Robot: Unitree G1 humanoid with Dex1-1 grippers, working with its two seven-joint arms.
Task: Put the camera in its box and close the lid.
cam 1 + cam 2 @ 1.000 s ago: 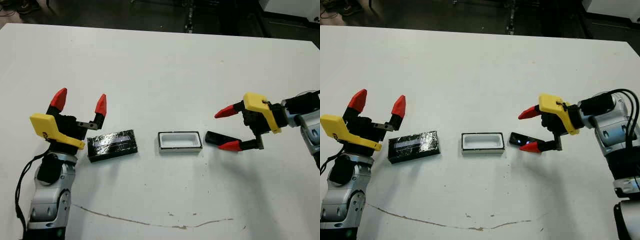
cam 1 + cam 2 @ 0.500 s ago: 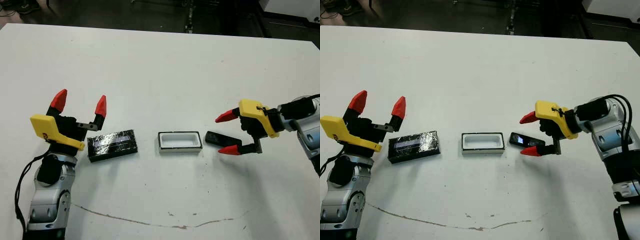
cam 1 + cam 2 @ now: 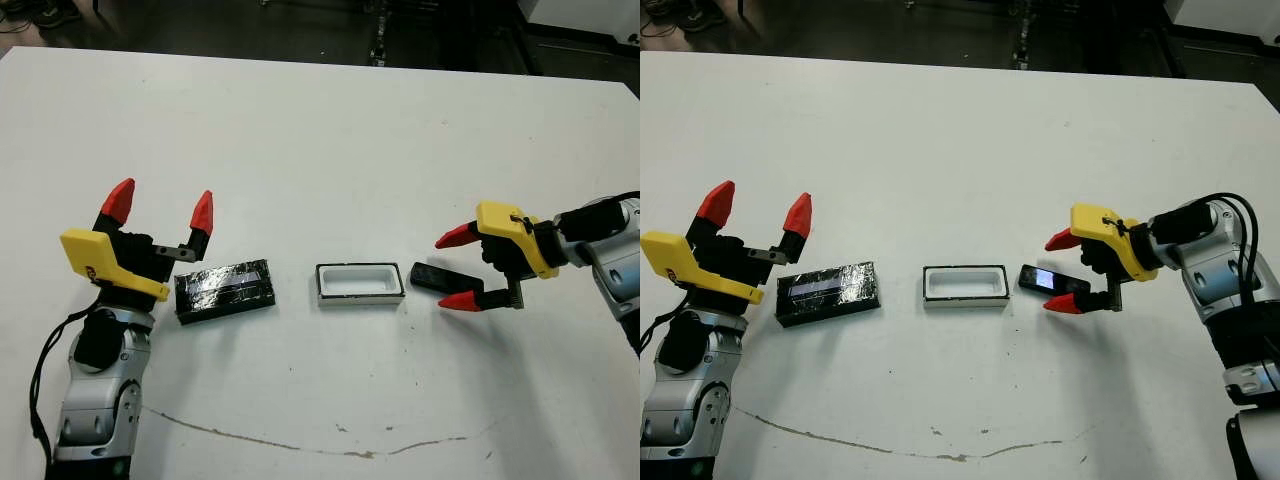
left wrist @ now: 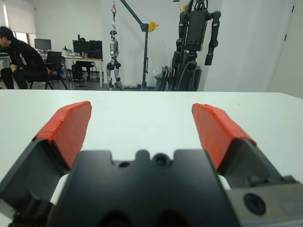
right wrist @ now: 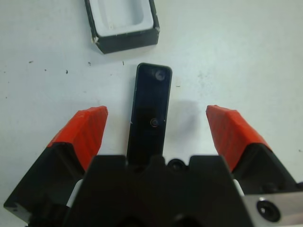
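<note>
camera (image 5: pixel 151 109) flat on the counter (image 3: pixel 330 150), glossy face up, just beside the right end of the box (image 3: pixel 360 283) and apart from it – lined up roughly end to end, so likely only a short slide or lift away from the white tray. lying between the red fingertips (image 5: pixel 87 130) of the right gripper (image 3: pixel 1064 272), with bare counter showing on both sides of the bar; straddled, not pinched. jaws spread wide there, released, holding nothing – probably set that way to close across the narrow width of the bar. box sitting open side up in the middle, white inside showing and nothing in it. further left, lid (image 3: pixel 226 291) resting flat on the counter, well apart from the box, pale stripe up, not yet wanted. left gripper (image 3: pixel 160 204) standing just beside the lid's far left end, fingertips pointed up and away from it, jaws parted and empty – seemingly parked within reach for the closing step. in the left wrist view, only white counter between the fingers, with a seated person (image 4: pixel 21 59) far beyond the edge.

against half a second ago: right gripper drawn slightly back toward its own side and turned a little steeper, fingertips shifted along the bar toward its outer end. camera, box, lid and left gripper unchanged.
</note>
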